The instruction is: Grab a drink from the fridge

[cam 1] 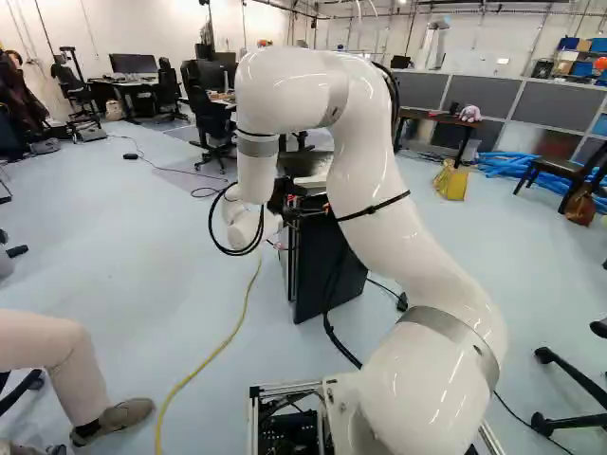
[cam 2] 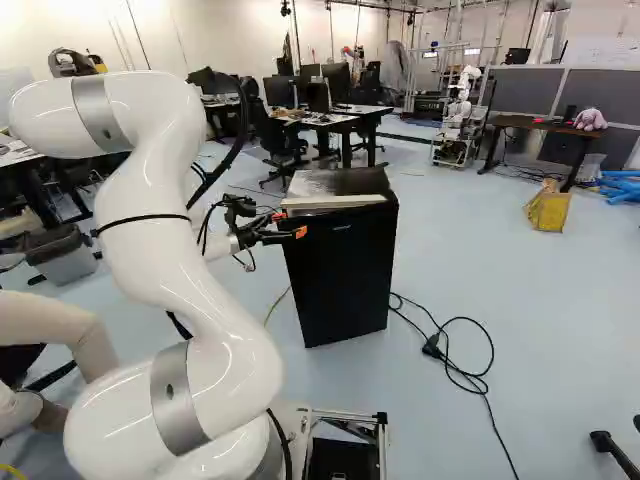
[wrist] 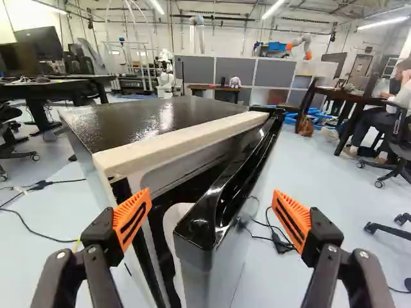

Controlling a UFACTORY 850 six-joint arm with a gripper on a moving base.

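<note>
One empty gripper (wrist: 210, 215), spread wide: before pulling, I'd ease a finger behind the near edge of the fridge door (wrist: 199, 230).

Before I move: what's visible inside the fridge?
The fridge door stands ajar; through the gap, only some pale lining shows below the beige top edge. No drink visible; the rest is hidden by the door and cabinet.

Fridge top (wrist: 151, 122) glossy, sl. rough; door cap (wrist: 221, 199) v. glossy, plastic-look; strip (wrist: 173, 145) matt; arm (cam 1: 375, 190) smooth, glossy w/ metal-look band (cam 1: 444, 328); floor (cam 2: 500, 270) smooth
</note>
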